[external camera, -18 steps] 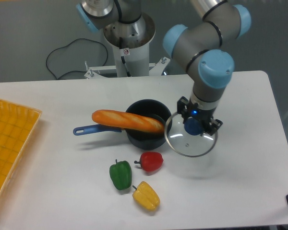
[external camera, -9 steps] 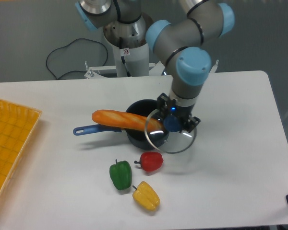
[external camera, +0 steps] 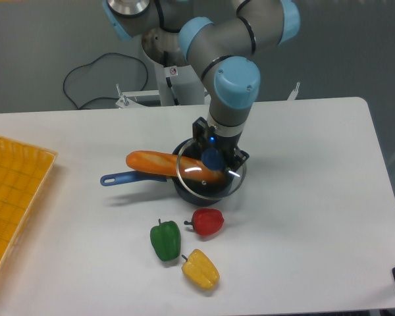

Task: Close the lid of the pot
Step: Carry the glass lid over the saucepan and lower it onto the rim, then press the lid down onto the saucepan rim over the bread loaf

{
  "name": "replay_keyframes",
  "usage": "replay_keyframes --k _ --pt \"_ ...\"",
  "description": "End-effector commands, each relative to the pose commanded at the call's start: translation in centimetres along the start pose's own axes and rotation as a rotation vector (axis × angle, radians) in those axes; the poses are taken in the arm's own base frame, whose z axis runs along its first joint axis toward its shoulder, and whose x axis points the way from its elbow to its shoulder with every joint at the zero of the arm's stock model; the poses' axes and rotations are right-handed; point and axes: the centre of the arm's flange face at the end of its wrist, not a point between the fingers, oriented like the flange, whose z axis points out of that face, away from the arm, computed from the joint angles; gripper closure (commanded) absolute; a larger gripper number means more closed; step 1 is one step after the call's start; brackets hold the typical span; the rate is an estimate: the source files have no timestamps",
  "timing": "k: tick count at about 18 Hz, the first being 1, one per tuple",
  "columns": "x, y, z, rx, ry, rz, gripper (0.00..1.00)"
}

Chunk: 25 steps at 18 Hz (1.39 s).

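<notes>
The pincer [external camera: 214, 158] is clamped on the blue knob of the pot lid [external camera: 209, 176], holding the glass disc just above the pot [external camera: 204, 187], nearly centred over its rim. The trouble is the baguette [external camera: 174, 166]: it lies across the pot's mouth, one end under the lid, the other sticking out over the handle [external camera: 128, 177]. Lowering from here would likely land the lid on the bread, leaving it tilted, or tip the pot on the tabletop [external camera: 316, 197].

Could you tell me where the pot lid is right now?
Centre of the camera view: the pot lid hangs from the pincer over the pot, above the baguette.
</notes>
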Motion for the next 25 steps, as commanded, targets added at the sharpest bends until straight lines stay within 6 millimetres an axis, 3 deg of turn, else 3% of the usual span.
replay_keyframes --k 12,25 --pt "1.3 0.6 0.6 -0.014 0.044 -0.005 0.64" --pt "1.2 0.6 1.1 -0.017 0.052 -0.008 0.63"
